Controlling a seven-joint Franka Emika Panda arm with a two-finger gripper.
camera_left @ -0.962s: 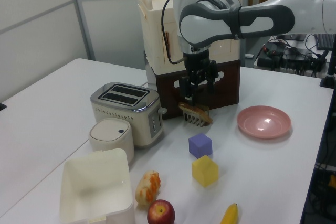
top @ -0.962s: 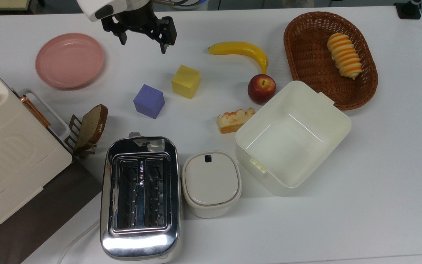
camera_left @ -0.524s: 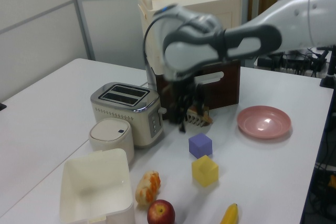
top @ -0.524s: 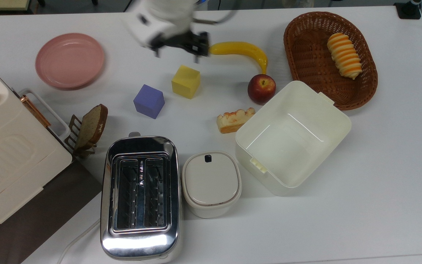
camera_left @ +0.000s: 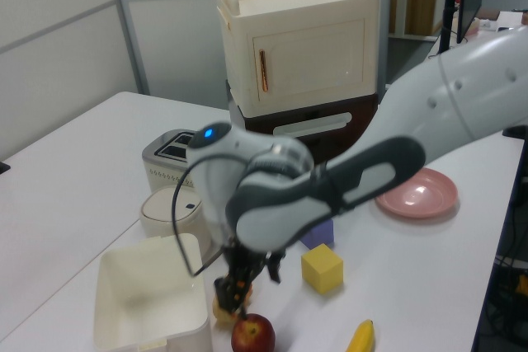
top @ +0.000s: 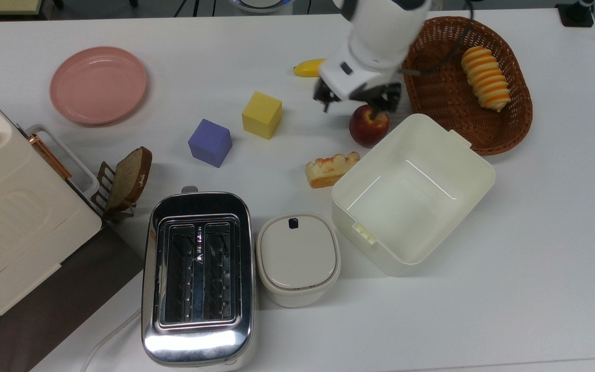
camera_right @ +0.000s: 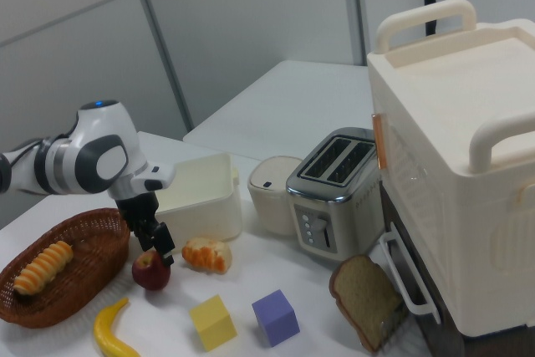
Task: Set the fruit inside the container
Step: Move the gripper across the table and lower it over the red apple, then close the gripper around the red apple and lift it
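The fruit, a dark-red apple (top: pixel 368 128), rests on the white table beside the far-left corner of the container (top: pixel 470 155) in the top view. The cream-white box holds nothing. My gripper (top: pixel 354 106) hovers just above the apple, open, with nothing between its fingers (top: pixel 327 102). In the left view the gripper (camera_left: pixel 254 279) hangs over the apple (camera_left: pixel 253 336), next to the container (camera_left: pixel 124 274). In the right view the gripper (camera_right: pixel 153 242) is directly above the apple (camera_right: pixel 150 272), in front of the container (camera_right: pixel 205 198).
A banana (top: pixel 307 67) lies partly under my arm. A wicker basket (top: pixel 432 62) with a striped roll stands behind the container. A pastry piece (top: pixel 330 168), yellow cube (top: pixel 262 114), purple cube (top: pixel 210 142), lidded pot (top: pixel 297 258), toaster (top: pixel 198 279) and pink plate (top: pixel 98 85) fill the top view's left.
My arm has swept from near the pink plate across to the top view's right, past the cubes and banana, and now hangs over the apple. No object has moved.
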